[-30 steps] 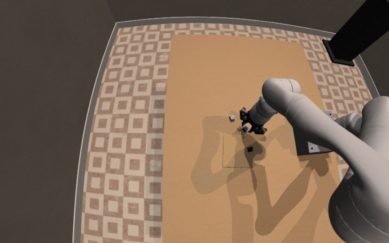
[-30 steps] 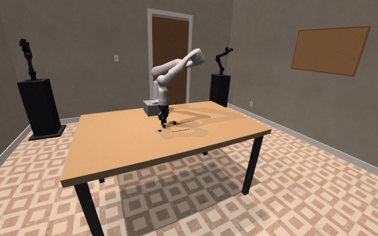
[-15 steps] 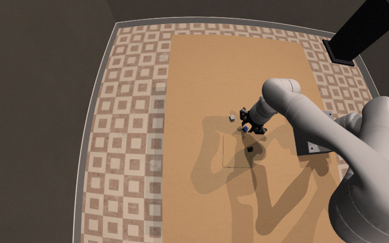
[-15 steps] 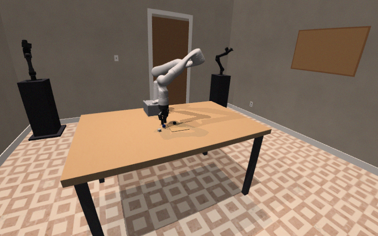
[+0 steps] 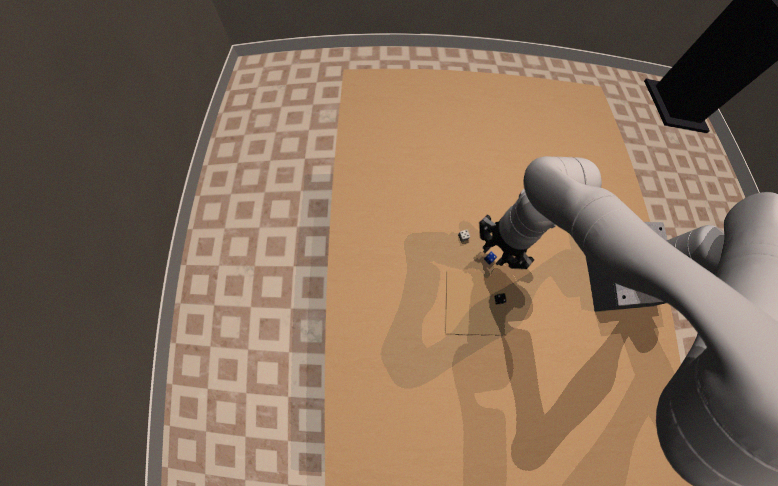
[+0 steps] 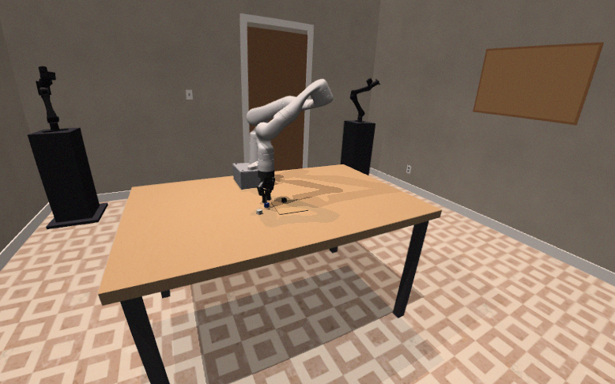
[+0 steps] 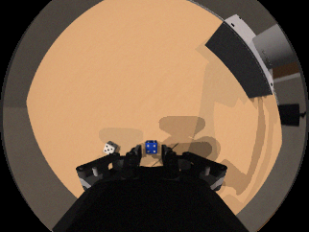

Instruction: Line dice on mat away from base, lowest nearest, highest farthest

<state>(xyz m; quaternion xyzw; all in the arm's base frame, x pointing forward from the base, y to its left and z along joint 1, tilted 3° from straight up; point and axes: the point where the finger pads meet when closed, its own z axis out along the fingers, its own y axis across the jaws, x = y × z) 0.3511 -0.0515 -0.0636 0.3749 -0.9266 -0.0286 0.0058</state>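
Note:
The blue die (image 5: pixel 489 258) (image 6: pixel 266 205) (image 7: pixel 153 147) sits just off the mat's far edge. My gripper (image 5: pixel 491 254) (image 6: pixel 265 201) (image 7: pixel 151 150) points down over it, partly open, with a finger on each side of the die and a small gap on both sides. The white die (image 5: pixel 464 236) (image 6: pixel 258 211) (image 7: pixel 110 148) lies on the bare table to the left of the gripper. The black die (image 5: pixel 500 298) (image 6: pixel 283 198) lies on the mat near its right edge. The mat (image 5: pixel 446 302) (image 6: pixel 294 212) is table-coloured, flat, and shows only as a thin dark outline.
The arm's grey base block (image 5: pixel 621 296) (image 6: pixel 245 175) stands at the table's edge, right of the mat. Black pedestals (image 6: pixel 63 174) (image 6: pixel 357 145) stand on the floor beyond the table. The arm's shadows fall across the mat.

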